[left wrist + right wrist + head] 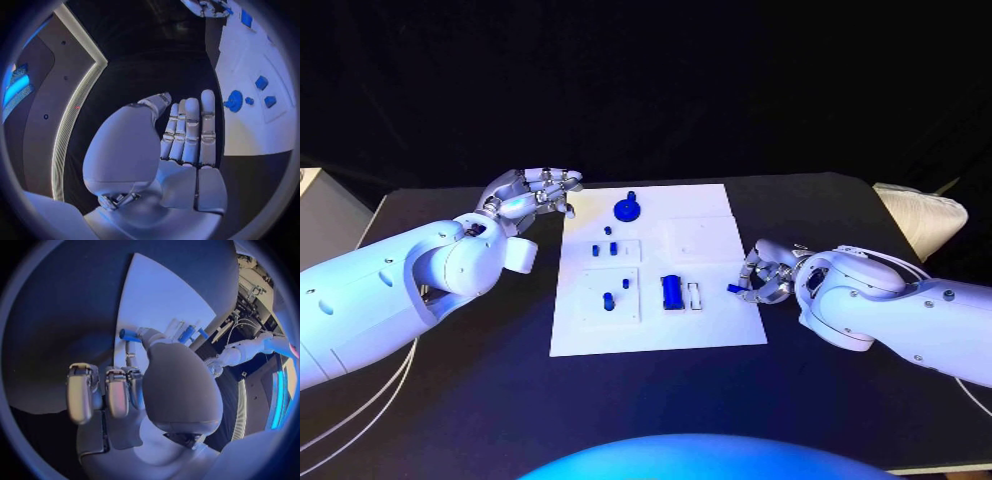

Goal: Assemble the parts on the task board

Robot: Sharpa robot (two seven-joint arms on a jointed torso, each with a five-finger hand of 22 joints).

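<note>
Pinching a small blue part (733, 288) between thumb and fingertip, the right hand (764, 275) sits at the right edge of the task board (718, 330), about level with the board's middle. In the right wrist view the same part (129, 334) projects from the fingertips over the white plate, with the remaining fingers (117, 392) curled toward the palm.

The left hand (531, 195) hovers above the bench (473, 400) just off the board's far left corner. It holds nothing; in the left wrist view its fingers (190, 130) lie straight and side by side.

On the board, a blue round part with a stem (629, 209) stands near the far edge. Nearer, small blue pegs (606, 248) sit in a recessed square on the left half. A second recessed square closer to the robot carries more small pegs (609, 298). A larger blue cylinder (672, 291) lies toward the board's middle, beside a white slot (694, 296). A plain raised white square (700, 238) occupies the far right quarter.
</note>
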